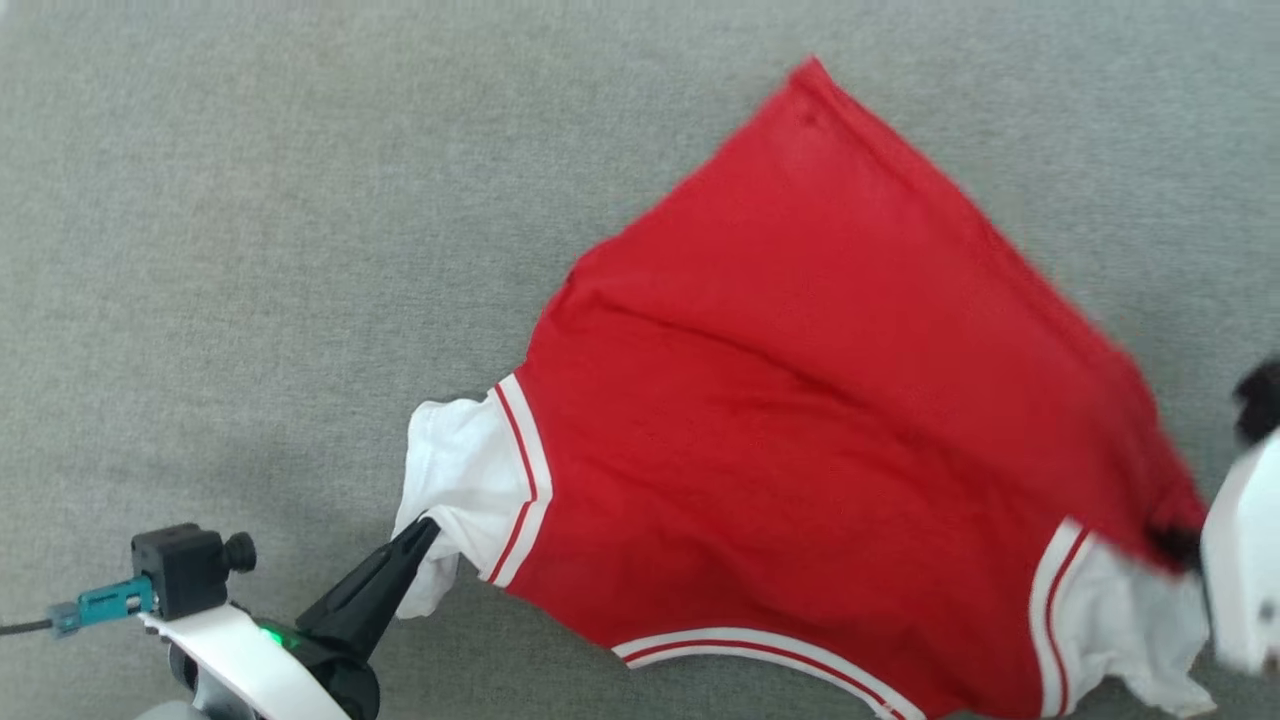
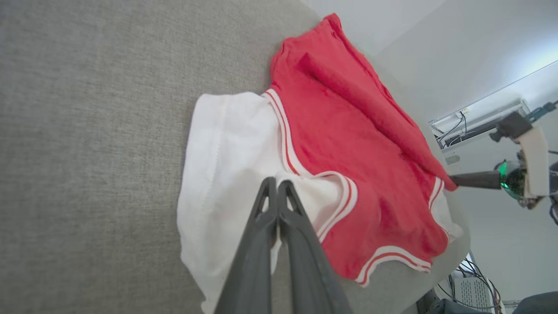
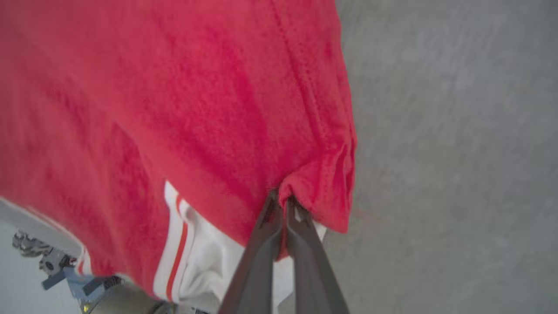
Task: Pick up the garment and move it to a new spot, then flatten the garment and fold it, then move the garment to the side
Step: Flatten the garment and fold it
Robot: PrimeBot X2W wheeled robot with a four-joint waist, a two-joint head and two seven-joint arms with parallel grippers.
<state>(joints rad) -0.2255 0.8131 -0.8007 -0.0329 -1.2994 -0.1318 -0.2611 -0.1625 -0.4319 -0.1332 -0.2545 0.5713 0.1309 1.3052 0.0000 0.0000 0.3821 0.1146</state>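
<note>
The garment [image 1: 800,430] is a red shirt with white sleeves and striped trim, spread plain side up over the grey surface, its hem corner at the top. My left gripper [image 1: 425,530] is shut on the white left sleeve [image 1: 465,480]; the left wrist view has its tips [image 2: 277,183] pinching that sleeve's cloth [image 2: 231,152]. My right gripper [image 1: 1180,545] sits at the right edge, blurred, shut on the red cloth by the other sleeve [image 1: 1130,610]. In the right wrist view its tips [image 3: 280,199] clamp a bunched red fold [image 3: 318,183].
A grey fabric-covered table [image 1: 250,250] runs under everything, with wide bare room to the left and top. In the left wrist view the table's edge [image 2: 457,244] drops off past the shirt, with cables and a white shelf beyond.
</note>
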